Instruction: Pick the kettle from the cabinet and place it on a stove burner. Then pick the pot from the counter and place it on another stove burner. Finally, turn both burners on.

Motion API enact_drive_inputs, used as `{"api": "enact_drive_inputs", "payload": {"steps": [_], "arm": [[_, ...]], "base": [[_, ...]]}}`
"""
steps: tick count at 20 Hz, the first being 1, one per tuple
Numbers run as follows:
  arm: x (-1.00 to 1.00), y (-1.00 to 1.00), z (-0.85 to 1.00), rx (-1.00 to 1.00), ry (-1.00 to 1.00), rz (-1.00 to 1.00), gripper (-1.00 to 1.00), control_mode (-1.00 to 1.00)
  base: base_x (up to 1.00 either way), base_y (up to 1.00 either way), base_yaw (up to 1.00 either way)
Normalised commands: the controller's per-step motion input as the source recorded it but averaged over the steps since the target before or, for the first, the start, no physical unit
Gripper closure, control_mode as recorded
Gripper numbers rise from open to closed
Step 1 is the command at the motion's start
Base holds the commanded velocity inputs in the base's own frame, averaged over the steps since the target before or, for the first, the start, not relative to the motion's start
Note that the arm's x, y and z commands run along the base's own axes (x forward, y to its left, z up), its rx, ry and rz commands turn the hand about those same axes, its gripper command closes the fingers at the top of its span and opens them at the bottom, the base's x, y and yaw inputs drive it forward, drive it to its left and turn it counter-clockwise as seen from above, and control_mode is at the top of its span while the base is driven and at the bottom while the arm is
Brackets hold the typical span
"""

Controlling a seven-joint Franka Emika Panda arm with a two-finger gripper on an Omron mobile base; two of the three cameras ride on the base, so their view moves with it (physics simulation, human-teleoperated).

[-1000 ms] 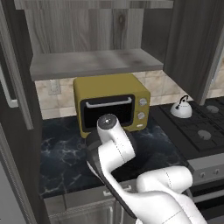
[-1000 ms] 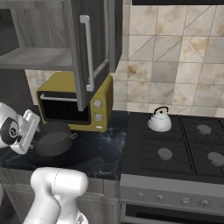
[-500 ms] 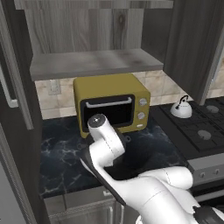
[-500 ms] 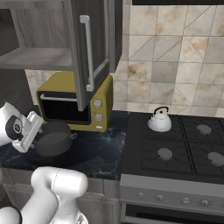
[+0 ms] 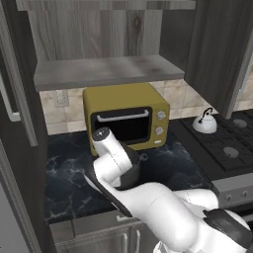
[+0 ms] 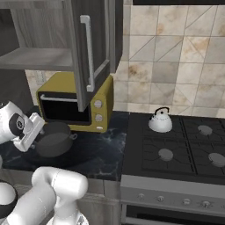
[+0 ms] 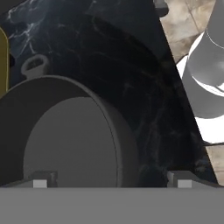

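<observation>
Arm swung left and lower, hand nearer pot.

One kettle; one pot, with one side handle plainly seen; one yellow microwave bearing two knobs; one open cabinet with one shelf; four burners on one cooktop, the far ones possibly partly cropped; one counter.
</observation>
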Motion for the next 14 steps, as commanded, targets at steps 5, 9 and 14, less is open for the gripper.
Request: {"api": "enact_drive_inputs", "payload": {"steps": [5,9,14], "arm": [[0.08,0.1,-0.2,0.0,0.03,-0.07,-1.0,-1.0],[0.0,0.01,-0.22,0.0,0.0,-0.05,-1.0,-1.0],[0.0,0.0,-0.27,0.0,0.0,-0.05,-1.0,-1.0]], "base": [[0.0,0.0,0.0],[0.0,0.0,0.0],[0.0,0.0,0.0]]}}
